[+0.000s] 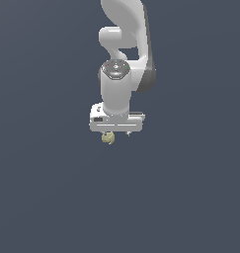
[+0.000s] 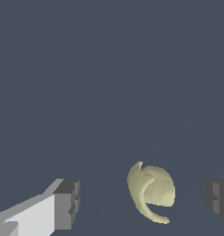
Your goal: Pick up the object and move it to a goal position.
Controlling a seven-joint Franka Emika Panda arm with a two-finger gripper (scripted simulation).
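Note:
The object point(image 1: 108, 138) is a small pale olive-yellow lumpy thing with folded ridges. In the exterior view it shows just under the white gripper point(image 1: 116, 133), toward that view's left side of the hand. In the wrist view the object point(image 2: 151, 190) lies on the dark floor between the two fingers, nearer one dark pad point(image 2: 218, 199) than the other point(image 2: 67, 204). The gripper point(image 2: 143, 203) is open, with its fingers wide apart on either side of the object and not touching it.
The white arm point(image 1: 122, 44) rises from the hand toward the top of the exterior view. A plain dark grey-blue floor point(image 1: 52, 197) fills everything around it.

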